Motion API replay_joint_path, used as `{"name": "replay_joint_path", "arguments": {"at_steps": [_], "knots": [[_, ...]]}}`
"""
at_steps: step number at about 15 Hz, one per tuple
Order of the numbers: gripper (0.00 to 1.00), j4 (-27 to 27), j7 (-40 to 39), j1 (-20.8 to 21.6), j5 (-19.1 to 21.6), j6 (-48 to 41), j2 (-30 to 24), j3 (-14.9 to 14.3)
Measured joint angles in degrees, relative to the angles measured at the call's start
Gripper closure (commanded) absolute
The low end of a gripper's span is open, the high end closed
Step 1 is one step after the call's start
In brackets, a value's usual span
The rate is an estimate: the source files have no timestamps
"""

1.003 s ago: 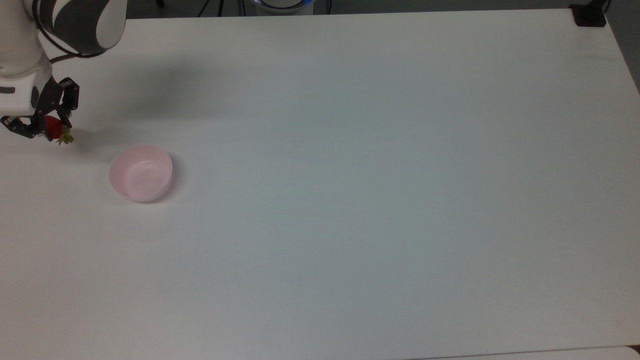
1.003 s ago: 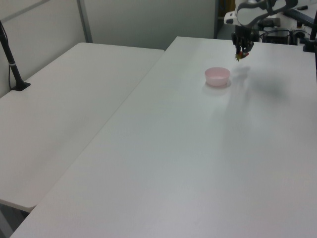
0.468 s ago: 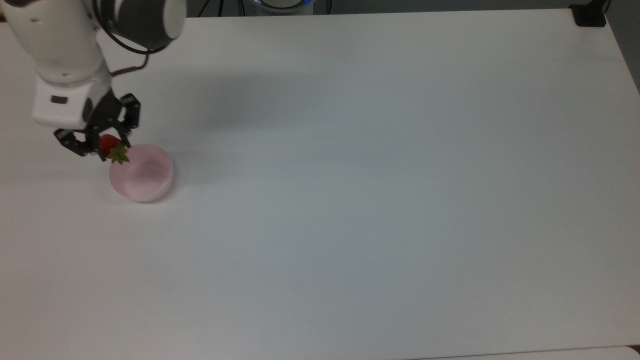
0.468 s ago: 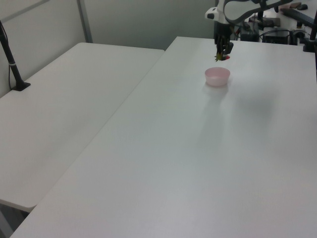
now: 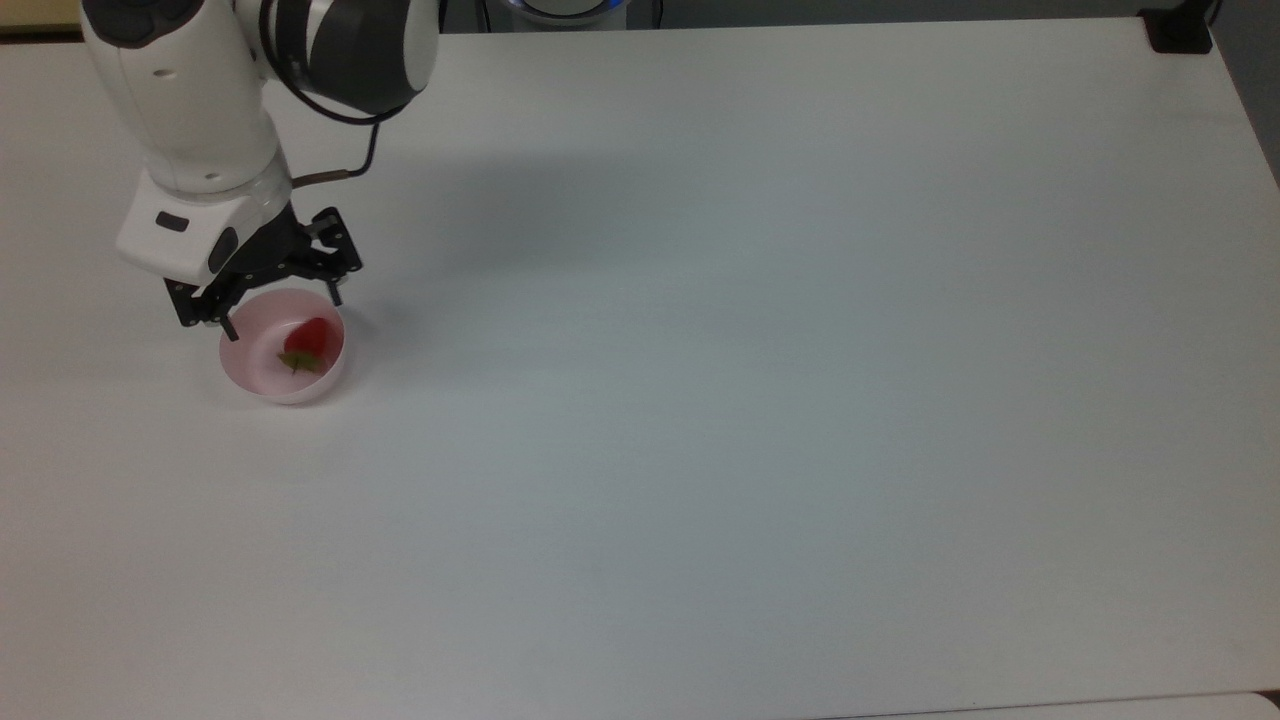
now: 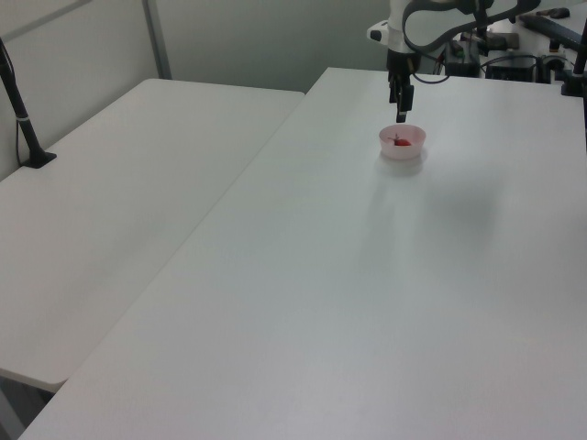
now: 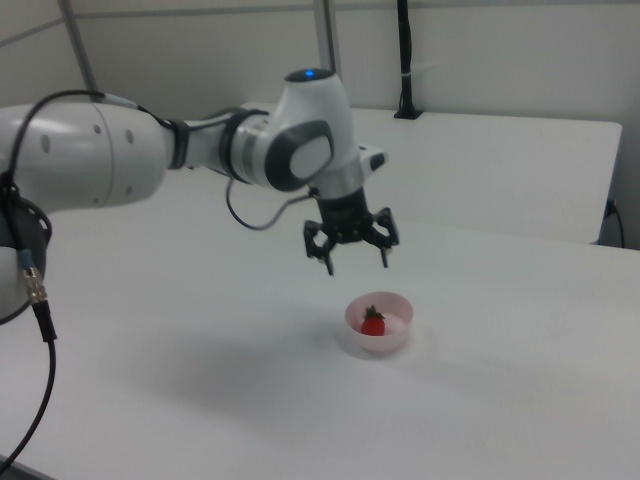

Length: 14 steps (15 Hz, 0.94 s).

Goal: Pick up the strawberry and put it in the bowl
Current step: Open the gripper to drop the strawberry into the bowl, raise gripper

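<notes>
The red strawberry [image 5: 305, 344] with its green cap lies inside the pale pink bowl [image 5: 252, 374] near the top view's left edge. It also shows as a red spot, the strawberry [image 7: 373, 322], in the bowl [image 7: 396, 338] in the right view, and the strawberry [image 6: 399, 140] sits in the bowl [image 6: 415, 148] in the left view. My gripper [image 5: 283, 312] hangs just above the bowl's far rim, open, with nothing between its fingers. In the right view the gripper [image 7: 356, 263] stands clearly above the bowl with its fingers spread; the gripper [image 6: 400, 109] shows in the left view too.
The white table [image 5: 760, 380] stretches wide to the top view's right of the bowl. A black clamp [image 5: 1178, 32] sits at its far right corner. A second white table [image 6: 110, 202] with a black post [image 6: 23, 115] adjoins in the left view.
The gripper carried the strawberry rightward in the top view from beside the bowl to over it, then opened. The strawberry dropped into the bowl.
</notes>
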Motion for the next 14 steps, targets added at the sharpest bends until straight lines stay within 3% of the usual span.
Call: {"name": "replay_joint_path", "arguments": {"at_steps": [8, 14], "knots": [[0.00, 1.2, 33.2, 11.2, 0.5, -21.4, -13.8, 0.1], [0.00, 0.7, 38.4, 14.6, 0.5, -30.4, -20.4, -0.5]]}}
